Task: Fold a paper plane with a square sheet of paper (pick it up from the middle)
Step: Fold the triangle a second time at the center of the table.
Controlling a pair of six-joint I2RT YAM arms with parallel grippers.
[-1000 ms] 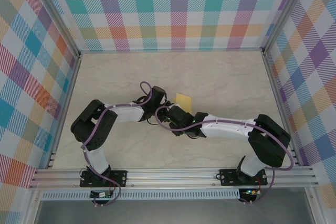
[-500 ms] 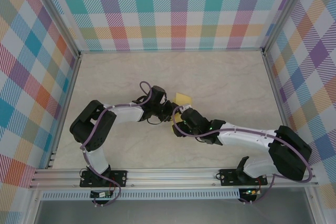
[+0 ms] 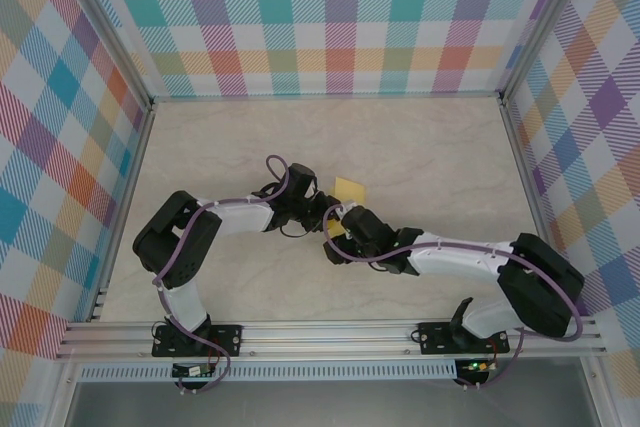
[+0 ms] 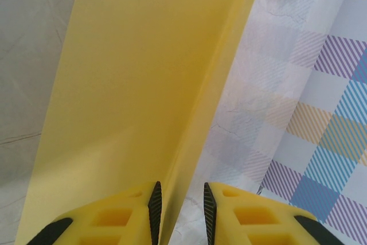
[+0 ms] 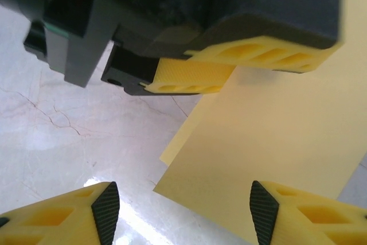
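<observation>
Yellow fingers of the left pincer [image 4: 180, 202] are almost closed but do not pinch the paper [image 4: 132, 84], which runs to the upper edge of the frame. Low in its own view, the right pincer [image 5: 183, 213] is wide open and holds nothing, with the paper just above it, over the counter [image 5: 69, 124].

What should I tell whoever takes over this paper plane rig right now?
Left tool: part open at one edge of the yellow paper, not gripping it.
Right tool: open, fingers spread wide, facing the paper's free end.
Paper: at the middle of the table, between both tools, with one lengthwise bend or crease showing.
Done: paper bent or creased lengthwise.
Left: it is not a pointed dart yet, so the plane folds remain.
</observation>
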